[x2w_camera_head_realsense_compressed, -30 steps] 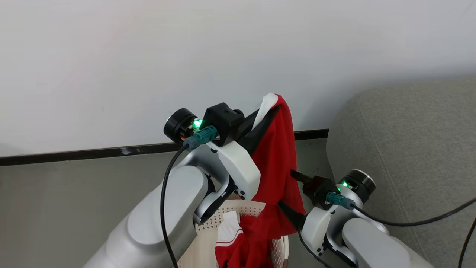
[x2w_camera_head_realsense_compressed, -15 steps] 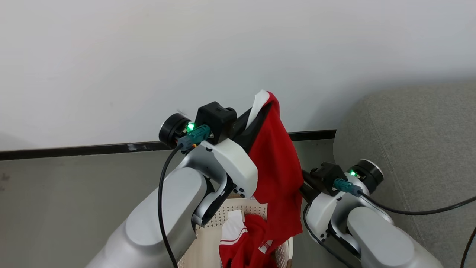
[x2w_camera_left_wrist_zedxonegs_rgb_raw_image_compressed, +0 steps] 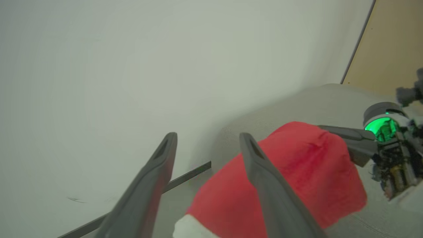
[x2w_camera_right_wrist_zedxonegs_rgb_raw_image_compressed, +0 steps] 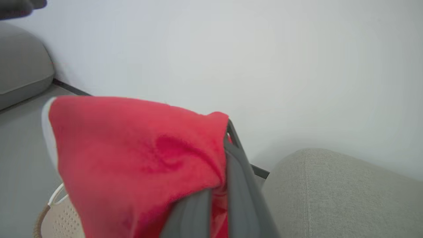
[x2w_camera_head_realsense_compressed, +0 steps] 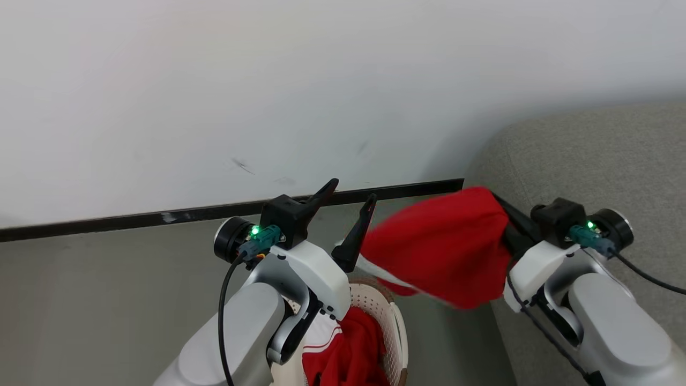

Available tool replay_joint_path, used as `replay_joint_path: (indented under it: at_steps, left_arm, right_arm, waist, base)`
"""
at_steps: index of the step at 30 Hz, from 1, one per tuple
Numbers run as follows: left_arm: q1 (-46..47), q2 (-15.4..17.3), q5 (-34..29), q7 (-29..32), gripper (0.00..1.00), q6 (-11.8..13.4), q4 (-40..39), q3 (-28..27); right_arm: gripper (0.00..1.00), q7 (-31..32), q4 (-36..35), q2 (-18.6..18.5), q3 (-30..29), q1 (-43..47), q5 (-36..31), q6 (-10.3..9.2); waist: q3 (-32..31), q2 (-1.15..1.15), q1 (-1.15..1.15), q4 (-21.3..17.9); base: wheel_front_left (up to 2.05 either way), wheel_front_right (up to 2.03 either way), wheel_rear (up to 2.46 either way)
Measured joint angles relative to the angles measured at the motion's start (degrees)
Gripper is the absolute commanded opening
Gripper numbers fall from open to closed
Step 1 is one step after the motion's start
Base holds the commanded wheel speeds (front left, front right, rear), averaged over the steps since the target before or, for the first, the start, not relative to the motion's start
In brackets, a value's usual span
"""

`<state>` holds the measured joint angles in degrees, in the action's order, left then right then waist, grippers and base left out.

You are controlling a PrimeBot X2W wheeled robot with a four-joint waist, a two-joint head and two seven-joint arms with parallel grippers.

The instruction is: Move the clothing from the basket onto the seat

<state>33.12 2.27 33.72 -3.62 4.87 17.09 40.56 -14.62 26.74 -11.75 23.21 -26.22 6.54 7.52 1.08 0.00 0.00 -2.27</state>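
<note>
One red garment with a white edge hangs in the air between my two grippers, just left of the grey seat. My right gripper is shut on its right end, fingers pinching the cloth in the right wrist view. My left gripper stands open and empty just left of the garment, its fingers spread wide. A second red garment with white striped trim lies in the cream basket below my left arm.
A white wall with a dark baseboard runs behind everything, above grey floor. The seat's rounded corner sits right beside the held garment. Another grey cushion shows at the upper left of the right wrist view.
My left gripper has let go of the garment, opened and dropped lower. My right gripper has taken the garment and swung it right and up toward the seat. The camera shifted a little.
</note>
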Motion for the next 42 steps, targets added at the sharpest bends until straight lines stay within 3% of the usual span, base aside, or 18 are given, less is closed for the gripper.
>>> replay_joint_path:
  at_steps: [10,23,33,42]
  left_arm:
    - [-2.15,0.00,0.16,-3.61,1.00,-1.08,1.36,1.08]
    - [-4.32,-0.04,0.71,-7.15,1.00,-2.77,2.60,3.53]
    - [-5.88,-0.02,1.26,-8.36,1.00,-3.10,3.19,5.19]
    - [-6.81,-0.02,1.62,-9.16,1.00,-2.74,2.47,5.58]
  right_arm:
    - [0.00,0.00,-5.77,-3.34,-7.57,0.90,-0.16,0.00]
    - [0.00,0.00,-11.79,-4.26,-16.79,9.65,-0.16,0.00]
    - [0.00,0.00,-15.63,-4.21,-20.26,14.52,-0.58,0.00]
    - [0.00,0.00,-15.44,-6.12,-17.55,13.24,1.74,0.00]
  waist:
    - [0.04,0.00,0.00,-3.39]
    - [-0.70,0.00,0.00,-8.93]
    - [-1.38,0.00,0.00,-13.59]
    - [-1.57,0.00,0.00,-17.28]
  base:
    - [0.00,0.00,0.00]
    - [0.00,0.00,0.00]
    - [0.00,0.00,0.00]
    - [0.00,0.00,0.00]
